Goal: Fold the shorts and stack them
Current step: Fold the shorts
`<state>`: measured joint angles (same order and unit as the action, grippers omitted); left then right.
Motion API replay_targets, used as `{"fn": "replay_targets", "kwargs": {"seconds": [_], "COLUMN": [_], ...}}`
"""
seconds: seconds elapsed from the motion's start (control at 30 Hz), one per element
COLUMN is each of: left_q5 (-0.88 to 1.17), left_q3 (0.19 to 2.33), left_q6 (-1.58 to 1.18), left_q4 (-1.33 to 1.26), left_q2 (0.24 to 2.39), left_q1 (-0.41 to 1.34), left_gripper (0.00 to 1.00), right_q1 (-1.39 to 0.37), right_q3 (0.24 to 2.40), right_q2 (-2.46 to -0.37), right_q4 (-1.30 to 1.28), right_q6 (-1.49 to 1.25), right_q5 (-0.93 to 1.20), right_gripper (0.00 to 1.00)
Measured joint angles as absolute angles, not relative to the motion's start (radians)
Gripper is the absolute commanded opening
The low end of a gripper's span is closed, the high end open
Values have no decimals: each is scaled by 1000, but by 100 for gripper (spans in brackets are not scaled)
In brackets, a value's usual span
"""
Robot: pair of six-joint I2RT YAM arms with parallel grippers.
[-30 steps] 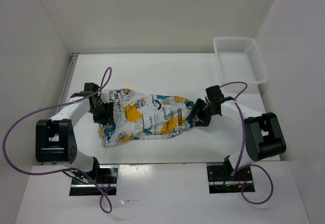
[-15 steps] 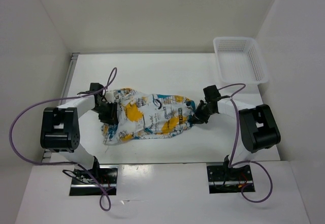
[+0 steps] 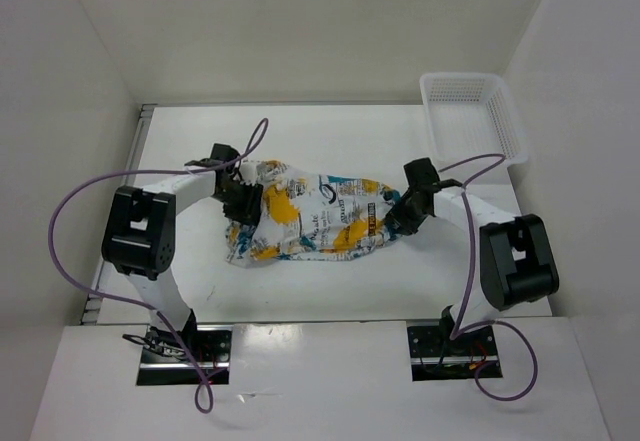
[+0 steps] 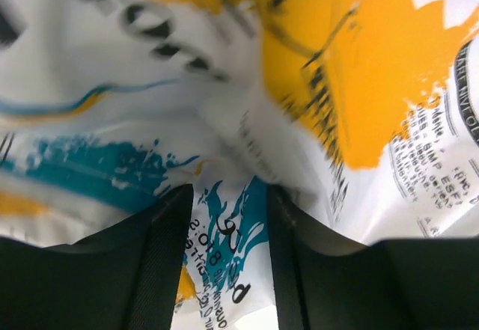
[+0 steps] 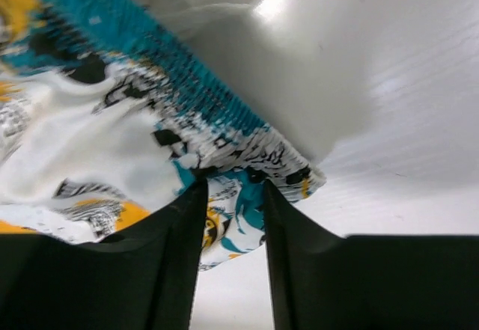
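Note:
The printed shorts [image 3: 315,219] lie spread across the middle of the table, white with teal and orange patches. My left gripper [image 3: 243,197] is partly open at their left end; in the left wrist view the cloth [image 4: 247,105] fills the frame and a fold sits between my fingers [image 4: 161,263]. My right gripper [image 3: 394,218] is partly open at their right end; in the right wrist view the teal ribbed waistband [image 5: 217,113] hangs between my fingers [image 5: 172,270], just above the table.
A white mesh basket [image 3: 472,116] stands at the back right corner. White walls close in the table [image 3: 330,141] at the back and both sides. Purple cables loop from both arms.
Both grippers have carried the shorts toward the back and a little right. The left arm swung inward and the cloth has bunched narrower between them.

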<state>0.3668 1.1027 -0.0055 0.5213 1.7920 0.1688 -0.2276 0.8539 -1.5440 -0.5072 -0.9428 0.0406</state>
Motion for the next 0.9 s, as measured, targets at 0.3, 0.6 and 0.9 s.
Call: {"fn": "replay_targets", "kwargs": {"seconds": [0.3,0.6,0.9], "left_q5": [338,416,530], "left_q3": [1089,758,722], "left_q6": [-5,-4,-8], "left_q4": [574,620,558], "left_q2": [1615,1370,1480], "left_q1": [-22,-76,-79], "left_gripper": [51,66,65], "right_q1": [-226,-218,-211], "right_q3": [905,907,907], "right_q2": [-1405,-1335,-1338], "right_q4": [-517,-519,-521], "right_q6": [-916,-895,-870], "right_q5": [18,63,87], "right_gripper": [69,72,74]}}
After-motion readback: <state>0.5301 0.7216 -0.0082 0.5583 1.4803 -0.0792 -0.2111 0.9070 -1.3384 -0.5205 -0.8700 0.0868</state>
